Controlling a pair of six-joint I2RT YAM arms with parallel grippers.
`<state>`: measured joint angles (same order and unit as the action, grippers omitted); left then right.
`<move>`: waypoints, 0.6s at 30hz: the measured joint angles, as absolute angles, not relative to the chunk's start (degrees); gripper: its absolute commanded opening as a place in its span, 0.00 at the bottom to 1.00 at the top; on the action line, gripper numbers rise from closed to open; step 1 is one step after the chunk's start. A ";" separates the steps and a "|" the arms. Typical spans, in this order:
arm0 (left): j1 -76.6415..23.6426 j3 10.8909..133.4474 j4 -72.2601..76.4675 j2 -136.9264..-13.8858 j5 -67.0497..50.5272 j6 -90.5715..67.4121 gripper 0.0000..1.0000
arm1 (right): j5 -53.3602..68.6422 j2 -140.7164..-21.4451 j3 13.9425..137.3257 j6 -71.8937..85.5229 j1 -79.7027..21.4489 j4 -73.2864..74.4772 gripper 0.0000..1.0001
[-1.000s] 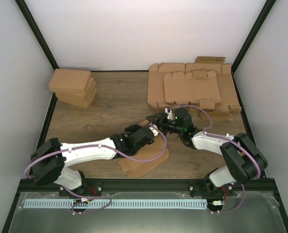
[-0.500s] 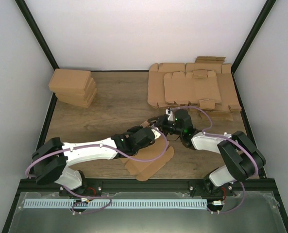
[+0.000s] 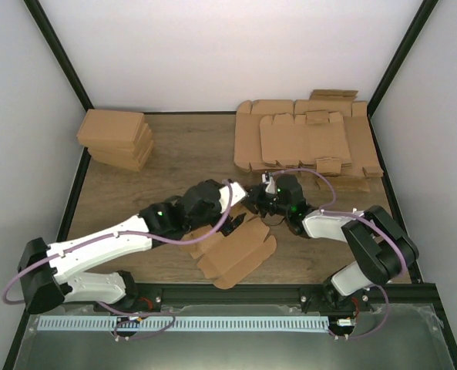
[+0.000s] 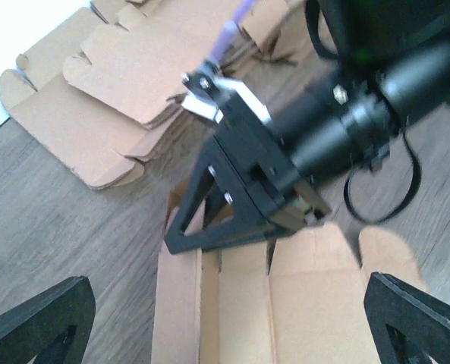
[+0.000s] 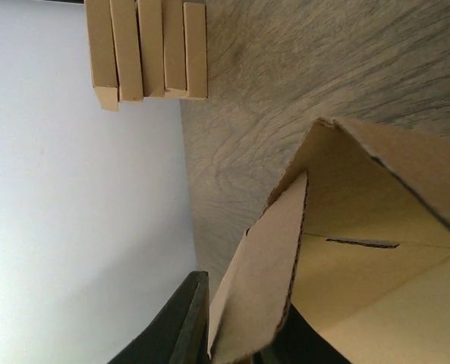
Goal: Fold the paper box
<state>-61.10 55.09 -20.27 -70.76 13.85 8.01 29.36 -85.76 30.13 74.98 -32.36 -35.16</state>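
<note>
- The plain light-brown creased cardboard paper box (image 3: 240, 258) lies mostly flat on the wood-grain table (image 3: 182, 158), toward 6 o'clock in the top view, between the two arms.
- The black two-fingered right hand (image 3: 253, 203) reaches in from 3 o'clock. It is closed narrowly on a flap (image 5: 262, 296) at the box's 12 o'clock edge. Its wrist view shows that flap raised and pinched between the dark fingers (image 5: 183, 326).
- The left hand (image 3: 230, 222) is over the box's 11 o'clock corner, spread wide and holding nothing. In its wrist view the fingertips (image 4: 42, 322) stand at opposite edges, with the box's flaps below.
- A stack of shallow brown cardboard boxes (image 3: 114, 139) sits at 10 o'clock.
- A pile of flat overlapping brown cardboard sheets (image 3: 305, 142) lies at 1 o'clock, apart from the paper box.
</note>
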 measured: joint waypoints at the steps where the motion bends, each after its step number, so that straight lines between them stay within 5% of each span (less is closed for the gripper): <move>1: -60.42 56.10 -20.80 -70.26 12.56 6.33 0.99 | 29.36 -86.02 30.13 74.70 -32.36 -35.18 0.17; 4: -53.45 59.66 -23.40 -70.35 3.79 0.03 0.94 | 29.36 -86.32 30.13 74.02 -32.36 -35.18 0.17; 9: -37.82 61.58 -26.04 -74.02 -7.33 -6.20 1.00 | 29.34 -86.35 30.13 73.03 -32.34 -35.14 0.17; 18: -36.60 61.17 -32.45 -82.46 -19.75 -4.36 0.96 | 29.34 -86.56 30.13 71.44 -32.34 -34.89 0.17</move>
<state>-36.60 61.17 -32.45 -82.46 -19.75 -4.36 29.34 -86.56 30.13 71.44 -32.34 -34.89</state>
